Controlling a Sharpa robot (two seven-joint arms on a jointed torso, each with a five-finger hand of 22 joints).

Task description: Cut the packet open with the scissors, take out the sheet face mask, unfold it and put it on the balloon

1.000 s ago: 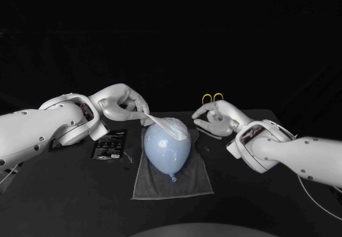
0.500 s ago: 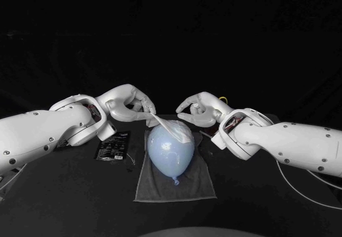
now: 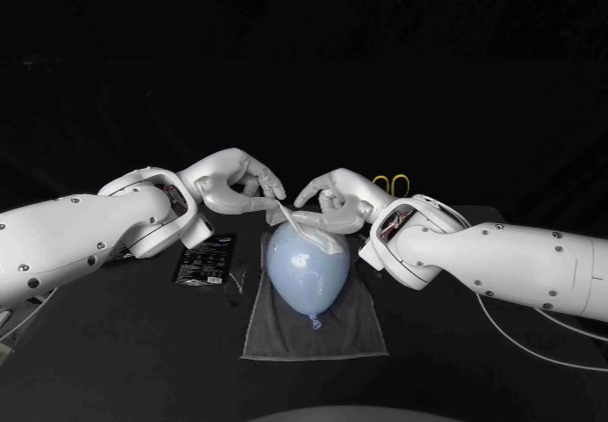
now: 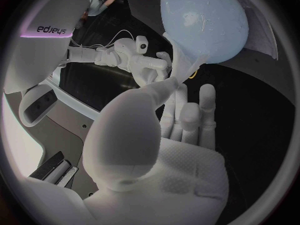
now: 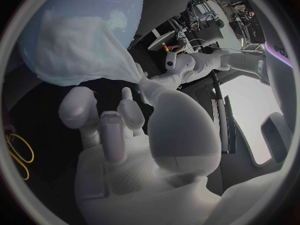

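Observation:
A pale blue balloon [image 3: 308, 272] lies on a grey towel [image 3: 317, 330], knot toward me. The white sheet mask [image 3: 304, 220] is draped over its far end. My left hand [image 3: 241, 185] pinches one edge of the mask from the left. My right hand [image 3: 332, 198] reaches for the mask from the right, thumb and fingers apart. In the right wrist view the mask [image 5: 87, 55] gathers to a point near my right hand [image 5: 125, 130] over the balloon [image 5: 81, 10]. In the left wrist view a strip of mask [image 4: 187, 67] runs from the balloon [image 4: 206, 22] to my left hand [image 4: 172, 115].
The dark opened packet [image 3: 203, 259] lies flat on the table left of the towel. The yellow-handled scissors [image 3: 390, 182] lie behind my right forearm; their handles [image 5: 19, 155] also appear in the right wrist view. Both forearms crowd the balloon's far end.
My right hand has swung left from beside the scissors to the far end of the balloon and is reaching for the mask. My left hand has stayed pinching the mask, shifting slightly.

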